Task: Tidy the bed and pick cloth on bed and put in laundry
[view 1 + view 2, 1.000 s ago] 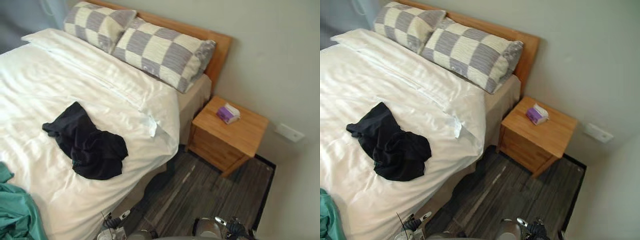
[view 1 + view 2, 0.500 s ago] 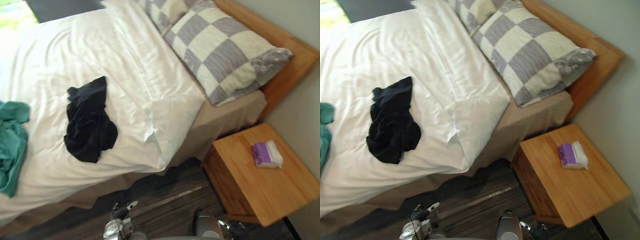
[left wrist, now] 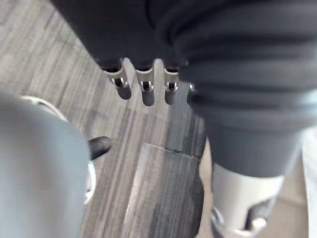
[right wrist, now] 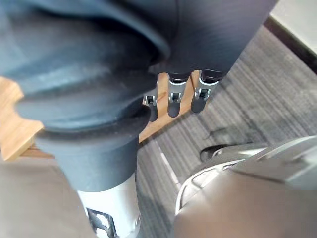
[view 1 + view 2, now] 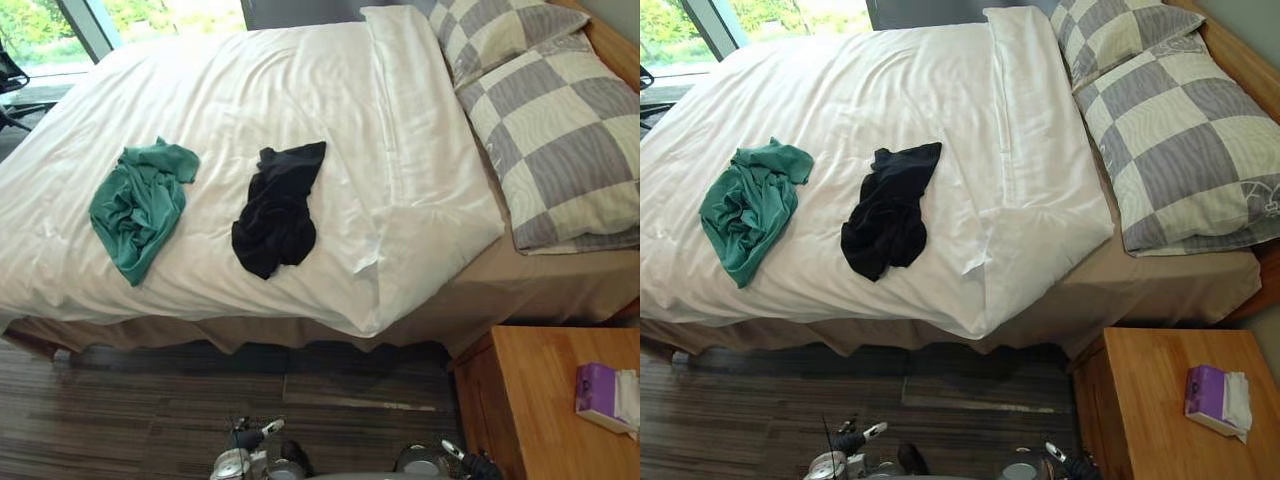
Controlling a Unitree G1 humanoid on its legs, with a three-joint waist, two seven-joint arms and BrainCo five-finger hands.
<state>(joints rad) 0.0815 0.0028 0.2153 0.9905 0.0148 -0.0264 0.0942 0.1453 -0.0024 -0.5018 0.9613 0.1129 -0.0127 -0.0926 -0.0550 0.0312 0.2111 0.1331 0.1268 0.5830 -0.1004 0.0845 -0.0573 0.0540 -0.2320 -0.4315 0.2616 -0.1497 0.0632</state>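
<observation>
A crumpled black cloth (image 5: 275,205) lies on the white duvet (image 5: 250,90) near the bed's near edge. To its left a bunched green cloth (image 5: 135,208) rests on the same duvet, apart from the black one. The duvet's top is folded back below two grey-and-cream checked pillows (image 5: 560,140) at the right. My left hand (image 3: 147,94) hangs over the dark wood floor with relaxed fingers holding nothing. My right hand (image 4: 173,101) hangs likewise over the floor beside the nightstand, empty.
A wooden nightstand (image 5: 540,400) stands at the lower right with a purple tissue pack (image 5: 600,390) on it. Dark plank floor (image 5: 150,410) runs along the bed's near side. A bright window (image 5: 60,30) is beyond the bed's far left corner.
The camera has swung left along the bed, so the whole green cloth and the bed's foot now show. The cloths have not moved, but both hands have moved sideways.
</observation>
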